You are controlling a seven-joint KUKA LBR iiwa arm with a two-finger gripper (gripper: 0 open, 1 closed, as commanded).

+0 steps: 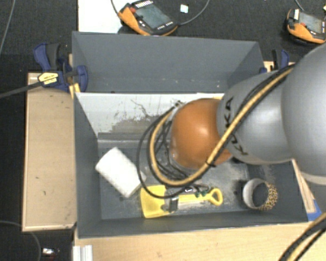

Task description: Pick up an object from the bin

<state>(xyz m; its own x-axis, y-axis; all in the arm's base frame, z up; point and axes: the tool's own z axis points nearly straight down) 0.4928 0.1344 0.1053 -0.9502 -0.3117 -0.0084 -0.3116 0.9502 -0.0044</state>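
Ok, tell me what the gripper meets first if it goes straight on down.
Most likely the yellow scoop lying by the bin's near wall: the gripper points down right above its handle. The white block and the leopard-print tape roll lie off to either side. The gap left is unclear.

yellow toy shovel (151,204) | lying flat | bin (87,162) front | handle pointing right
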